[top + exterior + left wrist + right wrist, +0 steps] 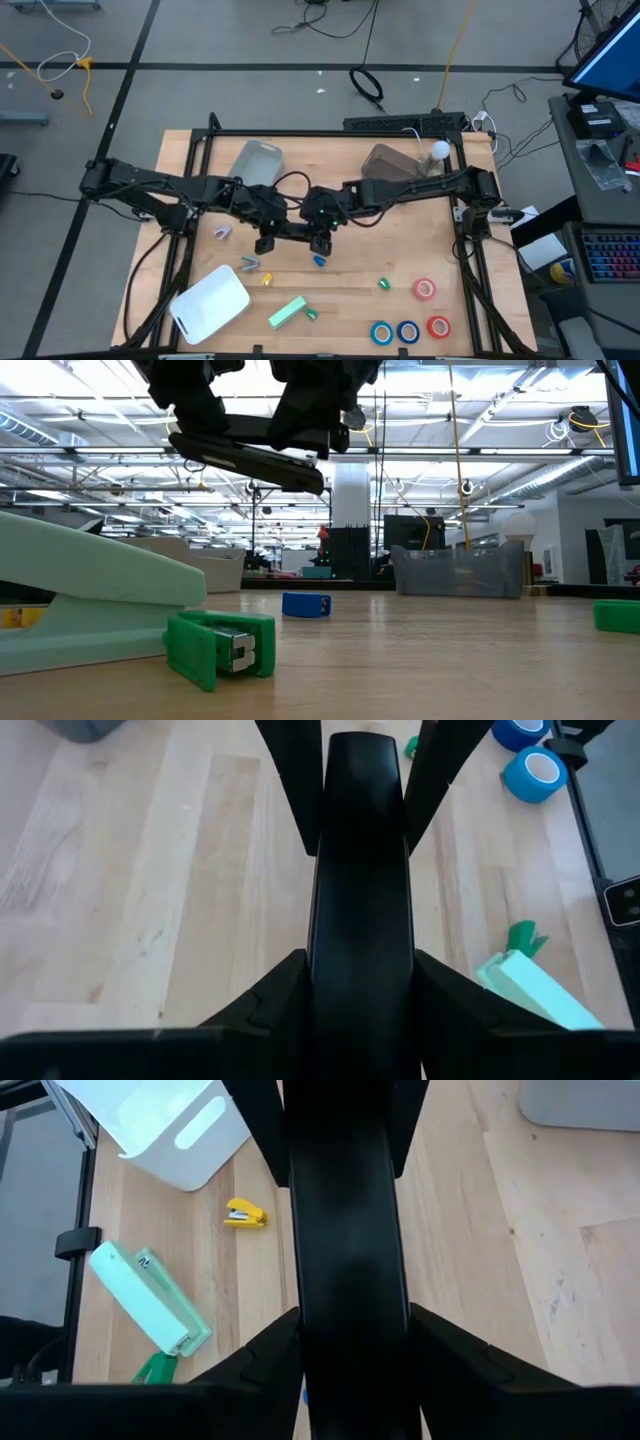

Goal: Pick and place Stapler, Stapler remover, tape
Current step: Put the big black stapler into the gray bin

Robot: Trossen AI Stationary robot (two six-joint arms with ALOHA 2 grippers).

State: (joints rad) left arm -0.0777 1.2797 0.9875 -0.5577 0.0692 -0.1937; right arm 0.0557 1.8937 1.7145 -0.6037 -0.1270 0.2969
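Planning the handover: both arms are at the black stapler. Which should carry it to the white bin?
Probably left. The left end effector grips the black stapler on the white bin side; the right end effector sits farther from it.

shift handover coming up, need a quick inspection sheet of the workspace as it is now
surface: wooden table, bare boards between items
job's things: black stapler held in the air by the left gripper; mint stapler near the front edge; two red tape rolls and two blue tape rolls front right
clutter: white bin front left, grey tray at the back, small yellow, blue and green pieces scattered
grippers: left gripper shut on the black stapler, right gripper opening to let go of it
cables: loose cords on the floor behind the table
surroundings: keyboard and monitor to the right
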